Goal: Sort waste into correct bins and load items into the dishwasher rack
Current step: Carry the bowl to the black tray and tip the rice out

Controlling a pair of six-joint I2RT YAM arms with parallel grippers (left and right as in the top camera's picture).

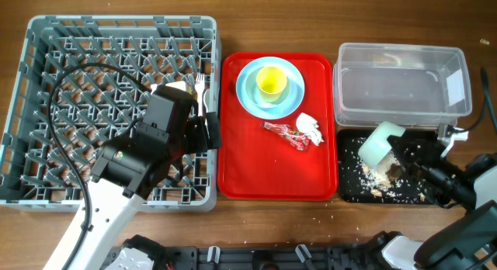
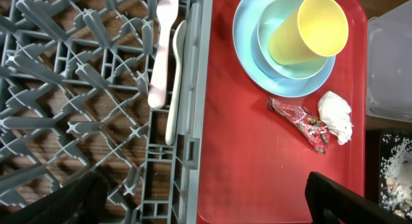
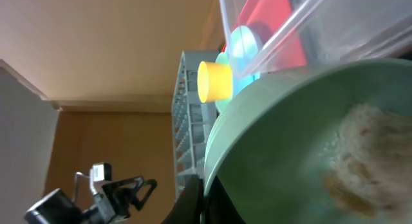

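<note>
Tipping scraps (image 1: 365, 171), right pincer (image 1: 397, 150) grips bowl (image 1: 378, 142); left pincer (image 2: 206, 201) gapes beside racked fork (image 2: 164, 44), spoon (image 2: 175, 82); plate (image 1: 242, 88), cup (image 1: 272, 82), wrapper (image 1: 286, 133), tissue (image 1: 309, 129) wait.

The left arm (image 1: 116, 173) rises from the desk's near edge, left of centre, and slants toward the far right, wrist bent downward. The left gripper (image 1: 186, 126) points down with its fingers (image 2: 341, 198) spread wide, holding nothing. The right arm (image 1: 466, 185) reaches in from the near right corner. The right gripper (image 1: 397, 152) is pinched tight on the rim of a tilted mint-green bowl (image 1: 382, 144).
</note>
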